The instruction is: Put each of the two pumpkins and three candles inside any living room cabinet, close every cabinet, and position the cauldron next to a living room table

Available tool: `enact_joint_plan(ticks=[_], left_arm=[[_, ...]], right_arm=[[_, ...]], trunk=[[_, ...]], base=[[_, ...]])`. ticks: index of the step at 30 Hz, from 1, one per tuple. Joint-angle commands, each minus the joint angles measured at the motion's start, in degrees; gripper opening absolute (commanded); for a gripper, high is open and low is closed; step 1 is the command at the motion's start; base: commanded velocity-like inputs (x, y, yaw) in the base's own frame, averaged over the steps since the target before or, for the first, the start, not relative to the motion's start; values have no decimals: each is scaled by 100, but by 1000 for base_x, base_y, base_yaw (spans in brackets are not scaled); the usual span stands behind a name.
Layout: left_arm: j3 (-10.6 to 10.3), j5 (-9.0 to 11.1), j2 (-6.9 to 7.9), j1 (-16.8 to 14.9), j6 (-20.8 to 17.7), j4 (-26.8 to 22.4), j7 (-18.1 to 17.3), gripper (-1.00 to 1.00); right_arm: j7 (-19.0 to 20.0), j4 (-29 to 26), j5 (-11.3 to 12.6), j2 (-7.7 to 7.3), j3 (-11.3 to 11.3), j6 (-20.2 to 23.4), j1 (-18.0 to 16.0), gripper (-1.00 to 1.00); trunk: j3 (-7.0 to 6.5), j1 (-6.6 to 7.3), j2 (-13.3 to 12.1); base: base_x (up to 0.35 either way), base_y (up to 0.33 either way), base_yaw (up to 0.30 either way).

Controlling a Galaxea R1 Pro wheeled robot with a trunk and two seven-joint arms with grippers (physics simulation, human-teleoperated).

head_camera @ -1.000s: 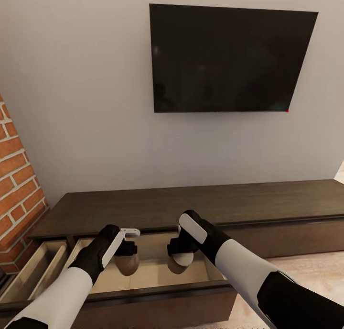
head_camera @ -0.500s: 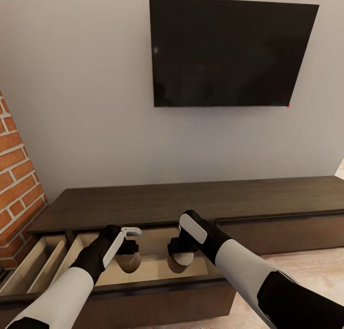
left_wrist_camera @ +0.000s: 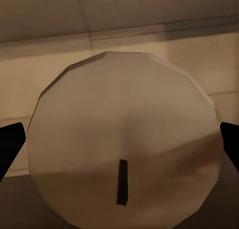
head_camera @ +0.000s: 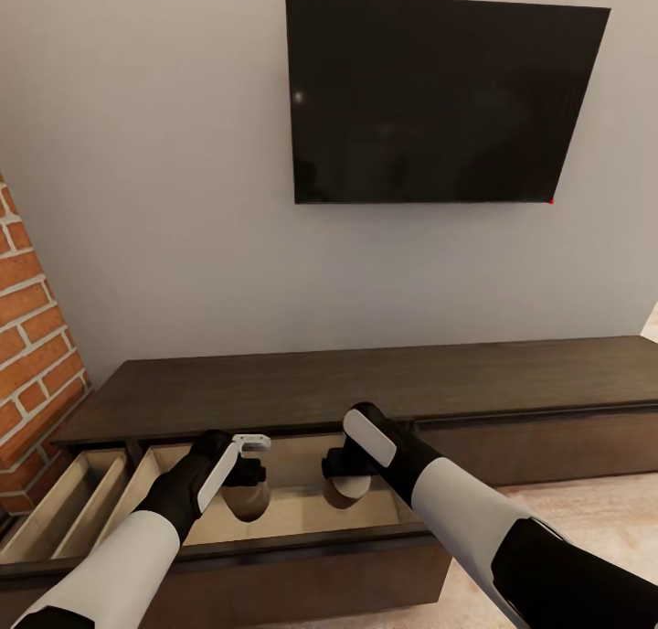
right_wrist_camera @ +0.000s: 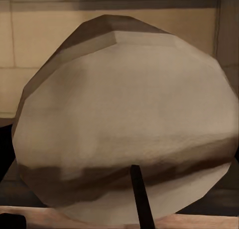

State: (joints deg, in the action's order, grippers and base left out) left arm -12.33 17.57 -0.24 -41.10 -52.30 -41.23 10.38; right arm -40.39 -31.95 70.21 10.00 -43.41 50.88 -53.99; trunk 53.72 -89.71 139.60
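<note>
Both arms reach forward and down side by side, wrists bent so the grippers point into the open drawer (head_camera: 302,512) of the dark-brown cabinet (head_camera: 384,387). The left gripper (head_camera: 245,494) is clamped on a cream candle (head_camera: 249,503); in the left wrist view the left candle (left_wrist_camera: 122,154) shows its round top and short black wick, with a dark fingertip (left_wrist_camera: 10,148) at each side. The right gripper (head_camera: 347,483) grips a second candle (head_camera: 345,490), whose top and wick crowd the right wrist view, where the right candle (right_wrist_camera: 127,134) sits tilted. Both candles hang over the pale beige drawer floor, near each other but apart. To the left, a narrower drawer (head_camera: 68,506) also stands open. Above the cabinet a black TV (head_camera: 439,99) hangs on the white wall (head_camera: 164,199), a red-brick column (head_camera: 32,355) stands at the left, and light wood floor (head_camera: 585,510) shows at the right.
</note>
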Motion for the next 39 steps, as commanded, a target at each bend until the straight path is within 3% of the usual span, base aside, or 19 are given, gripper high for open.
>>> enact_joint_plan(ticks=[1, 5, 14, 19, 39], left_arm=[[-15, 54, 2, -3, -17, -6, 43, -100], [-15, 58, -4, -3, -17, -7, 43, -100], [-14, 48, -81, -3, -30, -3, 48, -100], [-15, 38, -183, -3, -34, 1, 55, -100], [-15, 33, -283, -3, -39, -6, 75, -100]], right_arm=[[-55, 8, 64, 0, -18, -13, -6, -100], [-56, 57, 63, 0, -15, -42, -6, -100], [-57, 75, 63, 0, -11, -52, -6, -100], [-57, 75, 63, 0, -10, -52, -6, -100], [-58, 75, 63, 0, -9, -52, -6, -100]], trunk=[[6, 1, 3], [6, 1, 3], [168, -196, 364], [278, -209, 370], [278, -209, 370]], base=[[0, 0, 0], [0, 0, 0], [0, 0, 0], [0, 0, 0], [78, 0, 0]])
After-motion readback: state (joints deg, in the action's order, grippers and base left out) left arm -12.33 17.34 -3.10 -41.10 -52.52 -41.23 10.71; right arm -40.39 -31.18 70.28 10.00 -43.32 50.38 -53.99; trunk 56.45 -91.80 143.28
